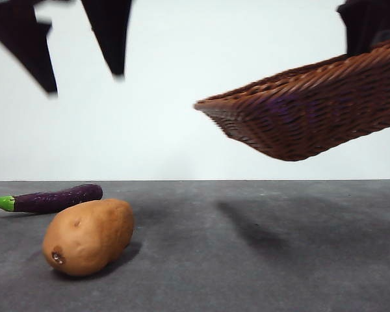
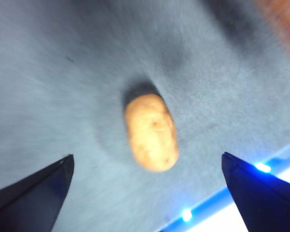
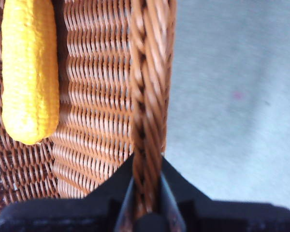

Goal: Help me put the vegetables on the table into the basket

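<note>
A tan potato (image 1: 88,236) lies on the dark grey table (image 1: 247,260) at the front left, and a slim purple eggplant (image 1: 49,199) with a green stem end rests just behind it. High above them hangs my left gripper (image 1: 84,55), open, with the potato (image 2: 151,132) centred far below its jaws. The woven brown basket (image 1: 312,110) is lifted off the table at the upper right and tilted. My right gripper (image 3: 146,169) is shut on the basket's braided rim (image 3: 147,87). A yellow lumpy vegetable (image 3: 30,72) lies inside the basket.
The basket's shadow (image 1: 260,227) falls on the bare table surface at the middle and right. A plain white wall stands behind the table. A lit blue strip (image 2: 222,203) runs along the table edge in the left wrist view.
</note>
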Robot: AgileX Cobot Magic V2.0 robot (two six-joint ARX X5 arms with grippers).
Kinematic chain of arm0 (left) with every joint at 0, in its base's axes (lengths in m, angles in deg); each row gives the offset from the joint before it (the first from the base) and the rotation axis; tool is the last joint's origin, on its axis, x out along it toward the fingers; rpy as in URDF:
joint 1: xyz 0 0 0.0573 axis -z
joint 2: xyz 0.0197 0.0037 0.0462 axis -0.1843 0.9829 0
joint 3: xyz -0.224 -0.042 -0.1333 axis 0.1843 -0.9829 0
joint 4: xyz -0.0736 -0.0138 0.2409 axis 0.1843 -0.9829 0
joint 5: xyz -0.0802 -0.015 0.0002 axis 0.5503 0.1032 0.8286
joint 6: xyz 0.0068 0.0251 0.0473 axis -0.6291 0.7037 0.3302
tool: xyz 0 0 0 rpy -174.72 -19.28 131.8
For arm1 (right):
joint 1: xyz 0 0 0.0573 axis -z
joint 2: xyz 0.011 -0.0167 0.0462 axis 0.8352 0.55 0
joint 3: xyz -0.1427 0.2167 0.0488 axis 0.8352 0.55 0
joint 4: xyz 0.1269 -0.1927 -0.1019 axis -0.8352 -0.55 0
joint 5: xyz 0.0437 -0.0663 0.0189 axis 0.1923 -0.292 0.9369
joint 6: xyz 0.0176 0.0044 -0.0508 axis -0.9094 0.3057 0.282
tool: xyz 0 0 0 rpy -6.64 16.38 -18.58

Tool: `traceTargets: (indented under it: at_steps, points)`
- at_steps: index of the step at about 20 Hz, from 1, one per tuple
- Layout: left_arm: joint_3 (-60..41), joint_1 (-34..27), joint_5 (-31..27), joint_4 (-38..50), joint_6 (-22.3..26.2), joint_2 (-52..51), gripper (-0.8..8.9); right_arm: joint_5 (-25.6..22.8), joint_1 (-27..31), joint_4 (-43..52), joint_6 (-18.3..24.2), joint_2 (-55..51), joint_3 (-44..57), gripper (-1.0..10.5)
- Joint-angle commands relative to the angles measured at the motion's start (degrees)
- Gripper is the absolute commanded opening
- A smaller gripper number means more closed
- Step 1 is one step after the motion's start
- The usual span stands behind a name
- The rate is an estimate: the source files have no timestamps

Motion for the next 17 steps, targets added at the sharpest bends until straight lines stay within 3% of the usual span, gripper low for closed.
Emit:
traceTargets:
  at_steps: [1, 4, 6, 12, 16, 17]
  points:
    - [-8.4, 0.3, 0.7, 7.0, -4.2, 0.1, 5.34, 1.7, 2.9, 0.1, 2.0, 0.0, 0.2, -0.1]
    - [-16.4, 0.3, 1.3, 17.3, -6.8, 0.2, 5.39, 2.3, 6.2, 0.0, 3.2, 0.0, 0.2, -0.1]
    - [-18.9, 0.1, 1.8, 21.3, -7.2, 0.5, 6.08, 2.3, 7.5, 0.1, 3.7, 0.0, 0.2, -0.1]
    - [-19.1, 0.2, 1.8, 22.5, -7.6, 6.9, 6.05, 2.4, 8.3, 0.0, 4.9, 0.0, 0.2, -0.1]
    - [-19.1, 0.2, 1.8, 24.2, -7.4, 10.5, 5.78, 2.4, 8.3, -0.1, 5.2, 0.0, 0.2, -0.1]
    - [-19.1, 0.2, 1.8, 24.4, -7.3, 10.5, 4.91, 2.4, 8.3, -0.1, 5.2, 0.0, 0.2, -0.1]
